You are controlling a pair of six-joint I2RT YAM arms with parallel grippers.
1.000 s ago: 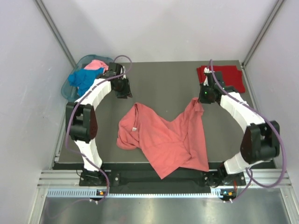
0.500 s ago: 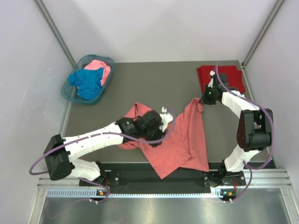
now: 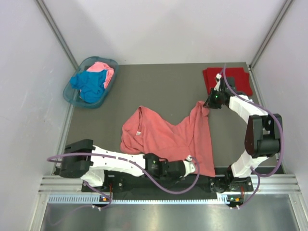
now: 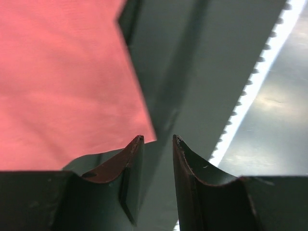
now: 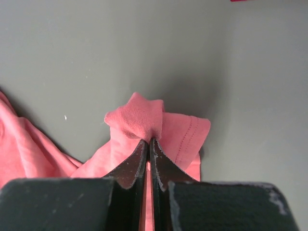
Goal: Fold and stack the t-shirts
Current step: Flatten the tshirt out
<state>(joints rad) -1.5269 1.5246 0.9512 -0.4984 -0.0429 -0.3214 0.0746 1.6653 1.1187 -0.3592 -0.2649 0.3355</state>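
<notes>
Salmon-coral t-shirt [image 3: 163,139] spread rumpled on the bench [image 3: 163,86], right fingers [image 5: 132,166] pinched shut on its far corner, left fingers [image 4: 185,168] parted, empty, at its near hem.

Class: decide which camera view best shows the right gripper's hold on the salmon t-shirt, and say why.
Right wrist view: the right gripper is shut on a bunched fold of the salmon t-shirt. The top view shows that grip small; the left wrist view shows only flat cloth.

A translucent teal plastic basket [image 3: 68,92] sits at the far-left corner of the dark grey worktop [image 3: 163,86]. White walls [image 3: 163,29] enclose three sides. A ridged metal rail [image 3: 163,198] runs along the near edge.
</notes>
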